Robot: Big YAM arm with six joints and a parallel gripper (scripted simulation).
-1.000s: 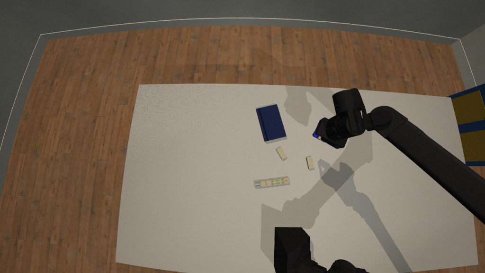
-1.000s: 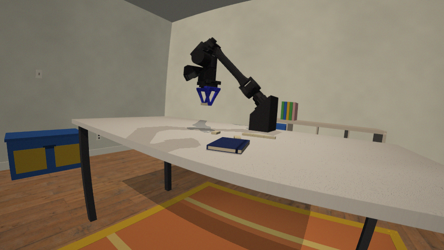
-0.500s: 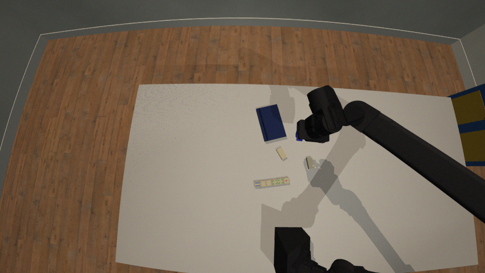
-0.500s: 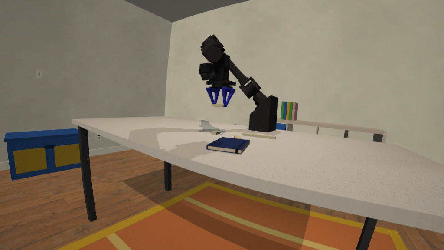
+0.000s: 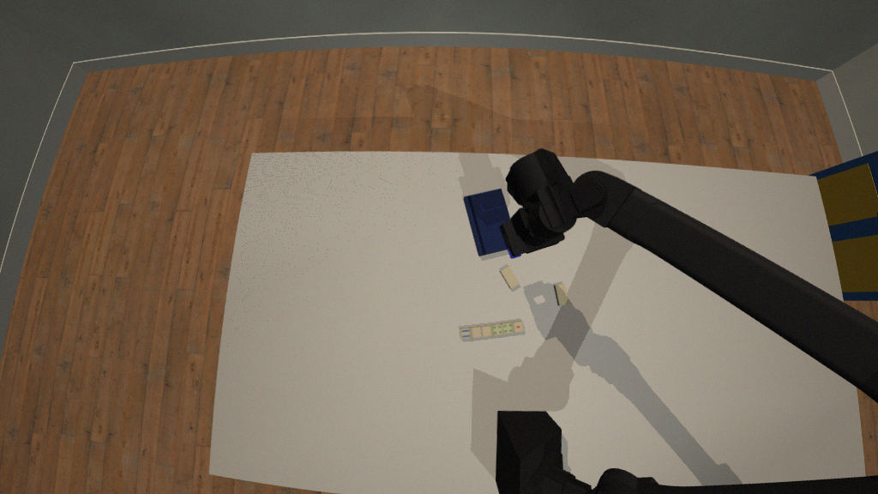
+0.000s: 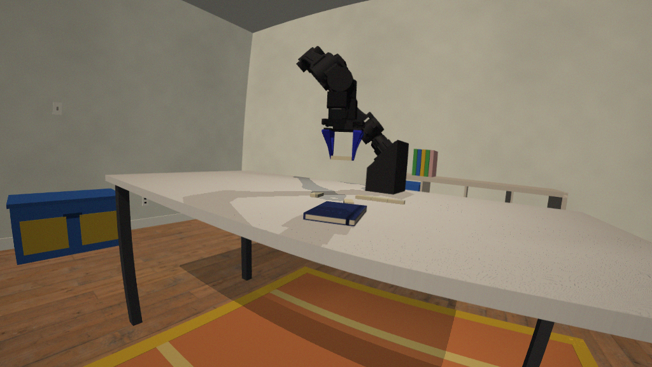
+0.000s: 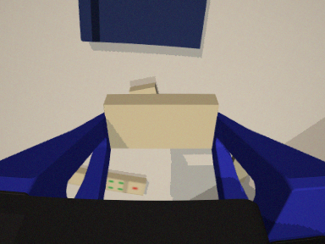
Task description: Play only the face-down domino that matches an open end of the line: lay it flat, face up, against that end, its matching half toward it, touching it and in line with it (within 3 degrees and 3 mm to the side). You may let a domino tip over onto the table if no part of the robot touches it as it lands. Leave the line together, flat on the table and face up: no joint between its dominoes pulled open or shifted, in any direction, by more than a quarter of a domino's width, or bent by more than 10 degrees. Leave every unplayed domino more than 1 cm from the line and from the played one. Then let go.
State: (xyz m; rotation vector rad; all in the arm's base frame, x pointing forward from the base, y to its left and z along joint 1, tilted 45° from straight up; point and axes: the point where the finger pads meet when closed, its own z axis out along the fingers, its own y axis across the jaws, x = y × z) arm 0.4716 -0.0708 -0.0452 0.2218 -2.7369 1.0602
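Observation:
My gripper [image 6: 342, 157] with blue fingers is shut on a cream domino [image 7: 161, 120] and holds it level, high above the table; the domino also shows in the exterior view [image 6: 342, 157]. In the top view the arm's wrist [image 5: 537, 208] hides it. The line of dominoes [image 5: 492, 329] lies flat and face up on the white table, its right end showing a red pip. Part of the line shows in the wrist view [image 7: 121, 185]. Two blank-backed dominoes lie near the line: one [image 5: 509, 277] below the book and one [image 5: 560, 293] to its right.
A dark blue book [image 5: 486, 220] lies on the table, partly under the wrist in the top view; it also shows in the wrist view [image 7: 144, 2]. The arm's black base [image 5: 527, 451] stands at the table's near edge. A blue cabinet [image 6: 61, 223] stands by the wall.

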